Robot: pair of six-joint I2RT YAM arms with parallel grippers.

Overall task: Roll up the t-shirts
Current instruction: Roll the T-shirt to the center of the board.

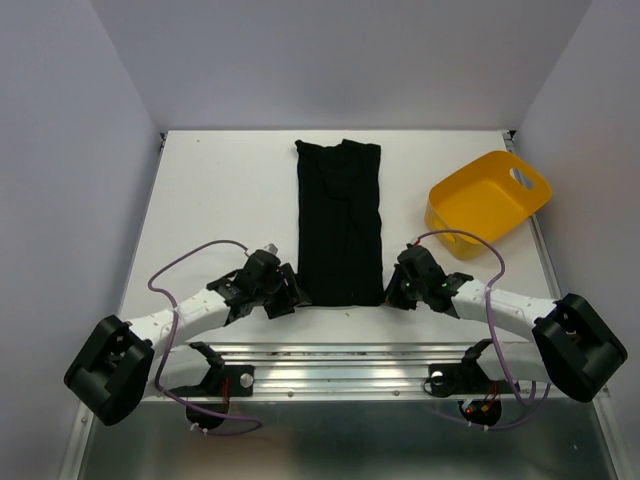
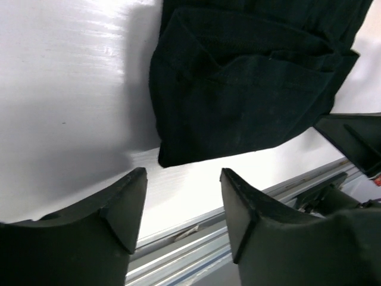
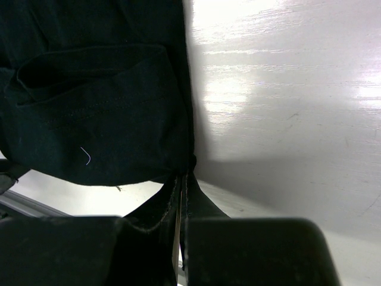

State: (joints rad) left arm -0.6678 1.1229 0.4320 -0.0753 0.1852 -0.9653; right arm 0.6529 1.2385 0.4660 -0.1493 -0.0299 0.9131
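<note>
Poised at the near end of the t-shirt (image 1: 340,222), folded into a long strip mid-table, well clear of the yellow tub (image 1: 487,203) on the right.

Caught with the left gripper (image 2: 183,179) spread wide over bare table (image 2: 71,89), just short of the near left corner, and the right gripper (image 3: 183,179) pinched shut at the near right corner, perhaps on no cloth at all. Risks an empty grab by closing short of the hem; risks a skewed, cone-shaped roll by lifting one corner alone; could also spill the loose folded layers apart.

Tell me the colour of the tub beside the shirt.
Yellow; the tub shows best in the top external view.
</note>
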